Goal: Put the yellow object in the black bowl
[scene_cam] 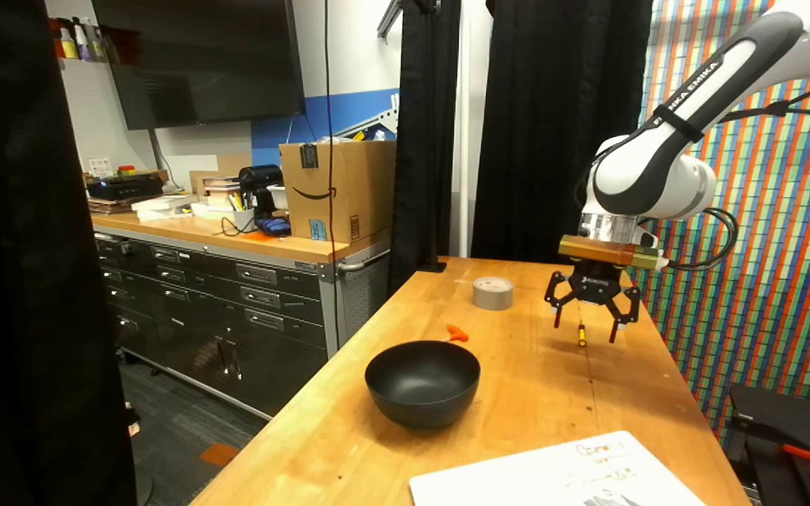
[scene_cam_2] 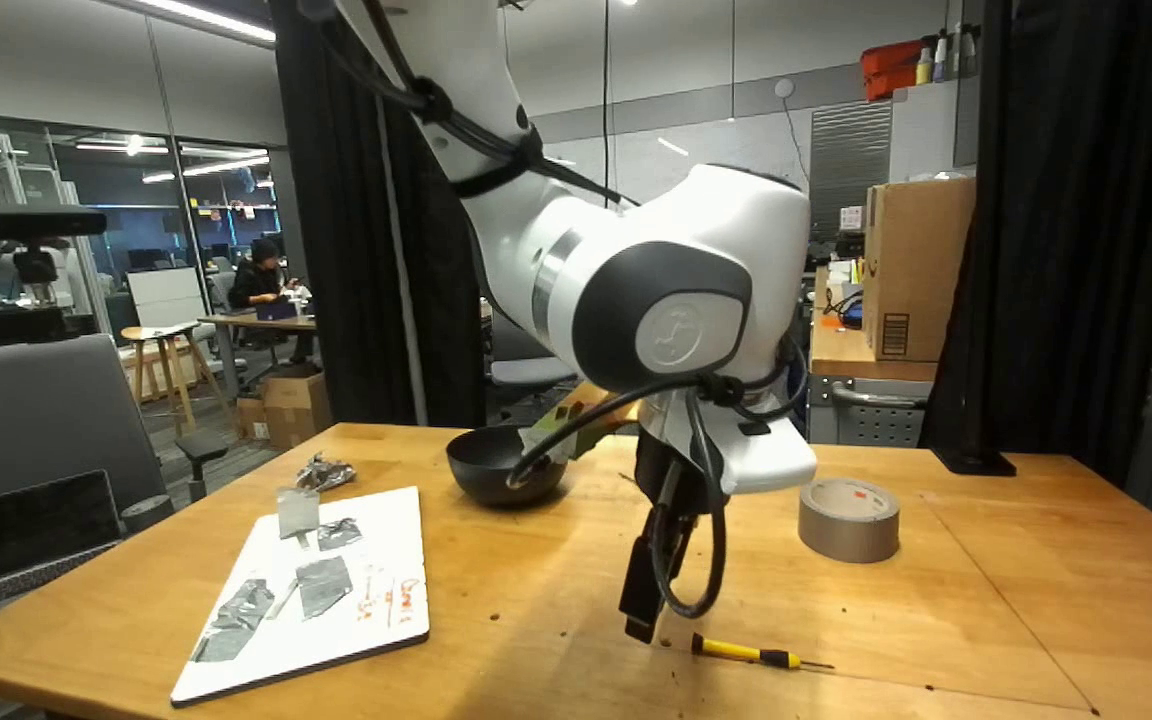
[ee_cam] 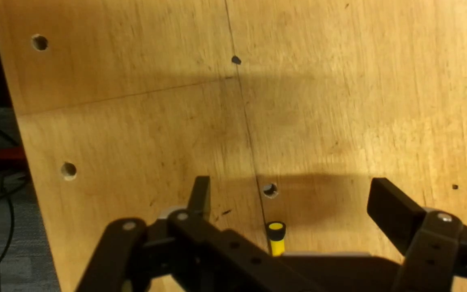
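The yellow object is a slim yellow-and-black screwdriver [scene_cam: 581, 336] lying on the wooden table. In an exterior view its thin shaft shows at one end of the handle [scene_cam_2: 736, 651]. In the wrist view only the butt of the screwdriver [ee_cam: 277, 245] shows; the gripper hides the rest. My gripper [scene_cam: 585, 331] is open and empty above the table, over the screwdriver. In the wrist view the gripper's fingers [ee_cam: 289, 186] are wide apart, with the butt nearer the left finger. The black bowl [scene_cam: 422, 386] stands upright on the table, apart from the gripper; it also shows in an exterior view [scene_cam_2: 496, 468].
A grey tape roll [scene_cam: 493, 295] stands on the table, also seen in an exterior view [scene_cam_2: 848, 525]. A small orange piece [scene_cam: 456, 333] lies behind the bowl. A whiteboard [scene_cam_2: 386, 540] with grey tape pieces lies flat, with crumpled foil [scene_cam_2: 324, 472] beyond it.
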{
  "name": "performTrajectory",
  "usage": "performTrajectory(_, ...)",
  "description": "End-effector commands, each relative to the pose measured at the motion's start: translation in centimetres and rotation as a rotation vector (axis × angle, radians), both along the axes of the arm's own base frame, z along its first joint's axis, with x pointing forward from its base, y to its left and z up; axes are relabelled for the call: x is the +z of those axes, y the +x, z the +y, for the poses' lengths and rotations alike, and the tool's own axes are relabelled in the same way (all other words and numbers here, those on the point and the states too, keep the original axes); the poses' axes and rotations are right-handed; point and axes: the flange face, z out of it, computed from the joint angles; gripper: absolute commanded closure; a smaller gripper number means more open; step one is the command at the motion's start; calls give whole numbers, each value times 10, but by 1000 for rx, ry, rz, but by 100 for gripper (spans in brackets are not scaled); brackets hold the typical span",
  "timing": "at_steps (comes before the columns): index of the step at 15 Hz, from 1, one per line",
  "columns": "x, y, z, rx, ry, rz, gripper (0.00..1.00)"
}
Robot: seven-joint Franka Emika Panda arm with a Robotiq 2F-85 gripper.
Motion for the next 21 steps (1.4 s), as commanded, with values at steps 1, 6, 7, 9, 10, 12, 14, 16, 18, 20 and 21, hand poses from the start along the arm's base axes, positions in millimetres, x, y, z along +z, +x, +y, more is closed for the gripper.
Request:
performTrajectory(1, -22, 18, -14, -24, -27, -9, 0)
performTrajectory(6, -45, 27, -28, -39, -38, 6, 0)
performTrajectory(7, -47, 28, -31, -40, -41, 8, 0)
performTrajectory(9, -47, 29, -33, -32, -46, 7, 2)
performTrajectory(10, -47, 29, -34, -24, -59, 6, 26)
performTrajectory(12, -47, 30, -35, -19, -65, 5, 27)
performTrajectory(14, -44, 34, -36, -10, -71, -3, 42)
performTrajectory(16, -44, 37, -37, -1, -76, -10, 58)
performTrajectory(18, -43, 39, -38, 6, -83, -19, 74)
performTrajectory(20, -42, 42, -39, 11, -88, -27, 88)
performTrajectory(21, -42, 43, -39, 12, -90, -30, 93)
